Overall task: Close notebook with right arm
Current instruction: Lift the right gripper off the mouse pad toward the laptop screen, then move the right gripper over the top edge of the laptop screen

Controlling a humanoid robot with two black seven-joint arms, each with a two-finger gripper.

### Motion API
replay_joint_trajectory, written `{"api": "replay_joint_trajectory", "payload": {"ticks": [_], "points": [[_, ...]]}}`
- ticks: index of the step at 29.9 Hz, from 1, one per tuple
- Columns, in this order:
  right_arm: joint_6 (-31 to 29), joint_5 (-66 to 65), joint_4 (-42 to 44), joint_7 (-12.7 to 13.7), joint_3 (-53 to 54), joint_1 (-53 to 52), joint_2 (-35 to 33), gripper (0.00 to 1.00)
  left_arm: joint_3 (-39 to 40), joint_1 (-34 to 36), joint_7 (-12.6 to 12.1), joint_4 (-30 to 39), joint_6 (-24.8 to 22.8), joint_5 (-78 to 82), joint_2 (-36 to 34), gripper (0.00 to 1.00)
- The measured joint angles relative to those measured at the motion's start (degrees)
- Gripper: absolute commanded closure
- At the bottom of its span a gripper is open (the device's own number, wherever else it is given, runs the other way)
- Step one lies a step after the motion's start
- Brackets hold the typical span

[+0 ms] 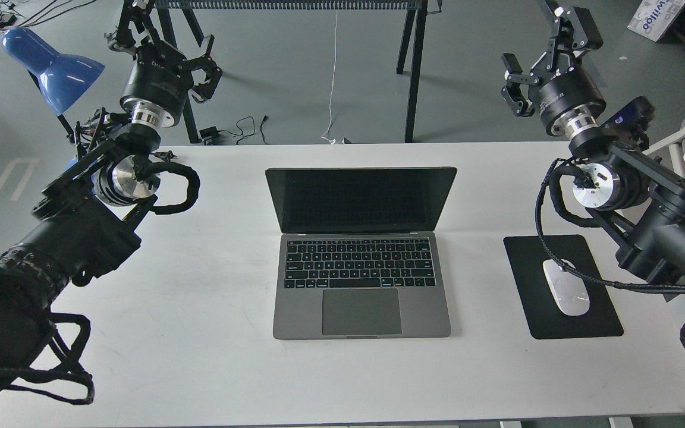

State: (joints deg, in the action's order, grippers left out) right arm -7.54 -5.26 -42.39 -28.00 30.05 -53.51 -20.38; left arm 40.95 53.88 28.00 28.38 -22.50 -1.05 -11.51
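The notebook [361, 252] sits open mid-frame, screen toward the top, keyboard toward the bottom, hinge running left-right. At upper right, the right gripper [541, 56] hangs spread, empty, well apart from it.

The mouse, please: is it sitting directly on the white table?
No, the mouse lies on the black pad, right of the open notebook.

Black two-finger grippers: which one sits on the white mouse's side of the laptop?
The right gripper, raised past the white table's far edge above the black mouse pad and white mouse. The left gripper hangs beside the blue lamp.
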Motion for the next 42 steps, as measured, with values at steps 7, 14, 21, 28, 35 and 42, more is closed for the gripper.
{"api": "replay_joint_trajectory", "payload": {"ticks": [7, 14, 21, 28, 35, 42], "points": [[-0.01, -0.02, -0.04, 0.0, -0.16, -0.09, 0.0, 0.01, -0.01, 0.0, 0.0, 0.0, 0.9, 0.25, 0.08, 0.0], [-0.02, -0.29, 2.53, 0.0, -0.36, -1.51, 1.17, 0.01, 0.01, 0.0, 0.0, 0.0, 0.71, 0.36, -0.07, 0.0], [-0.11, -0.36, 14.18, 0.0, -7.51, -8.15, 9.2, 0.01, 0.01, 0.0, 0.0, 0.0, 0.53, 0.26, -0.1, 0.0], [0.07, -0.38, 21.33, 0.0, -16.16, -10.76, 17.21, 0.01, 0.08, 0.0, 0.0, 0.0, 0.52, 0.25, -0.1, 0.0], [0.63, -0.37, 23.83, 0.0, -21.95, -9.55, 20.3, 0.01, 0.1, 0.0, 0.0, 0.02, 0.52, 0.25, -0.1, 0.0], [0.68, -0.28, 22.17, 0.0, -23.93, -8.85, 20.38, 0.01, 0.09, 0.0, 0.0, 0.02, 0.52, 0.25, -0.09, 0.0]]}}
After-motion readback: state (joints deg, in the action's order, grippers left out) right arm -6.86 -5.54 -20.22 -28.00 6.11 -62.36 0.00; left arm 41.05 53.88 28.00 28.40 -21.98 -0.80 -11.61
